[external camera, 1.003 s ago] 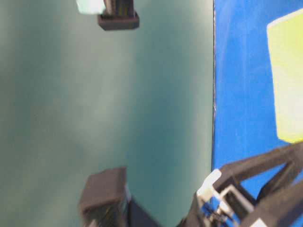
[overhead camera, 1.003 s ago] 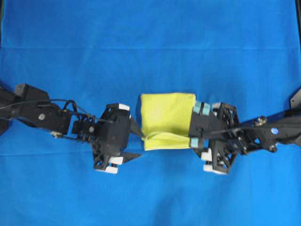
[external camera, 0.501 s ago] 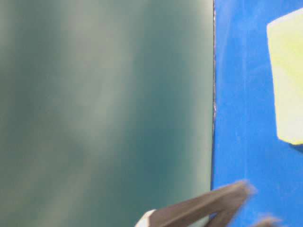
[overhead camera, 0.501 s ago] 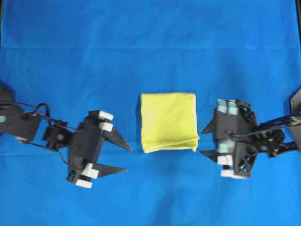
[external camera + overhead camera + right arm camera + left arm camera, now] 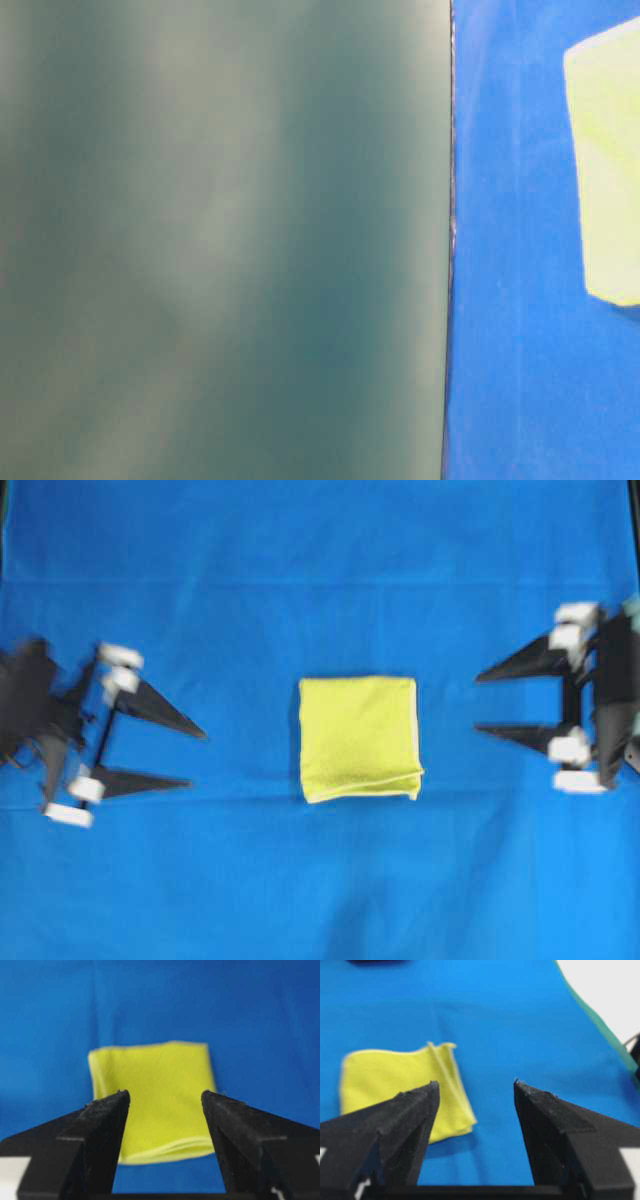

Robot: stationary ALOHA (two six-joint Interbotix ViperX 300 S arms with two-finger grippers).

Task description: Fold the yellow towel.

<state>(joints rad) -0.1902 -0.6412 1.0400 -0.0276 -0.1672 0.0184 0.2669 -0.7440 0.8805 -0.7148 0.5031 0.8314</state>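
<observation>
Yellow towel (image 5: 358,738) lies folded into a compact near-square, flat on the blue cloth (image 5: 320,570), layered pale-hemmed edges showing along its near side, nothing touching it.

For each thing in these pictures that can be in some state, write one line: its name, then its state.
yellow towel: folded, lying flat on the blue cloth, held by nothing.
left gripper: open, empty, apart from the towel.
right gripper: open, empty, apart from the towel.
blue cloth: spread flat.
</observation>
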